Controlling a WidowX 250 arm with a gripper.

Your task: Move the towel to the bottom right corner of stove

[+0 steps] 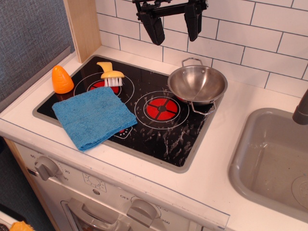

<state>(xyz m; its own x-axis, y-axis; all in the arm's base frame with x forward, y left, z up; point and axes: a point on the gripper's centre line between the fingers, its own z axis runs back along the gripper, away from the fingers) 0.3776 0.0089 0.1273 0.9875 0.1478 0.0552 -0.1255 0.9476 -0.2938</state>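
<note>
Gripper: While it hangs high over the back of the stove, we see the gripper (174, 25) with its two black fingers spread apart and nothing between them.
Towel: We find the blue terry towel (94, 116) folded flat on the stove's front left part, covering part of the left burner (98, 86) and overhanging the front rim.
Stove: We note that the front right corner of the black cooktop (180, 149) is bare glass with white smears.
Neighbours: A yellow brush (111, 74) lies just behind the towel; an orange carrot-shaped toy (62, 80) stands near its left edge; a steel pan (197, 84) sits at the back right, next to the grey sink (269, 159).
Risk: We judge that a shallow pinch may lift one layer only and unfold the towel; a low sweep may knock the brush or the pan.
Writing: We read "OFF" and "20" on the knob panel (96, 185); the other marks are too small to read.
</note>
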